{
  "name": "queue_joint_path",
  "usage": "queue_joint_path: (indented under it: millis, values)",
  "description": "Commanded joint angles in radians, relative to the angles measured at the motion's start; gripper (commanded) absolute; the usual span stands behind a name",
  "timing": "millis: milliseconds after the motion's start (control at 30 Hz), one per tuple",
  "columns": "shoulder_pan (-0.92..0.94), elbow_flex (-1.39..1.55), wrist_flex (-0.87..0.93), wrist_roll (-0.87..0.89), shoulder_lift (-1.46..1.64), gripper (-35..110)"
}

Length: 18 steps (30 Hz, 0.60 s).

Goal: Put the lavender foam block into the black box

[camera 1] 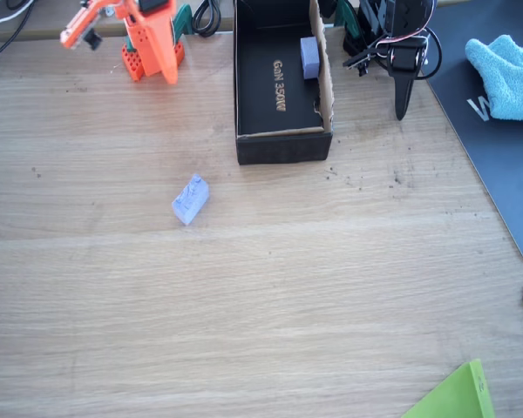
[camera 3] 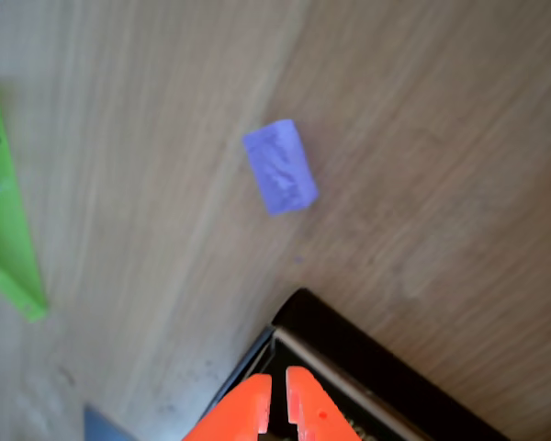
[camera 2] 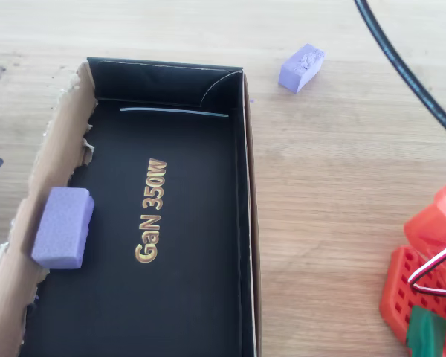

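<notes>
The lavender foam block (camera 1: 190, 199) lies loose on the wooden table, left of and in front of the black box (camera 1: 281, 146). From above, the lavender foam block (camera 2: 302, 67) sits just outside the black box's (camera 2: 247, 186) near left corner. The orange gripper (camera 3: 277, 377) hovers to the left of the black box (camera 3: 349, 358), its fingers shut with nothing between them. The lavender foam block (camera 3: 280, 167) lies well ahead of it on bare wood. In the overhead view the orange gripper (camera 1: 72, 37) is folded back at the top left.
A smoother, squarer purple block (camera 2: 63, 227) rests inside the box against its torn brown flap (camera 2: 37, 193). A dark mat (camera 1: 492, 139) with a blue cloth (camera 1: 508, 74) is at the right. A green sheet (camera 1: 458, 396) pokes in at the front edge.
</notes>
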Motion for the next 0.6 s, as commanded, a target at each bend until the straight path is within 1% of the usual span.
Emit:
queue_joint_path:
  millis: [0, 133, 200, 300, 433, 567]
  values:
    - [-0.049, -0.032, 0.017, -0.061, 0.031, 0]
    - [-0.063, -0.028, 0.031, -0.055, 0.041, 0]
    - [-0.091, -0.034, 0.018, -0.106, 0.043, 0]
    - [-0.094, -0.034, 0.044, -0.095, 0.048, 0]
    - [-0.112, -0.021, 0.037, -0.201, 0.058, 0]
    - [-0.107, -0.017, 0.063, -0.204, 0.058, 0]
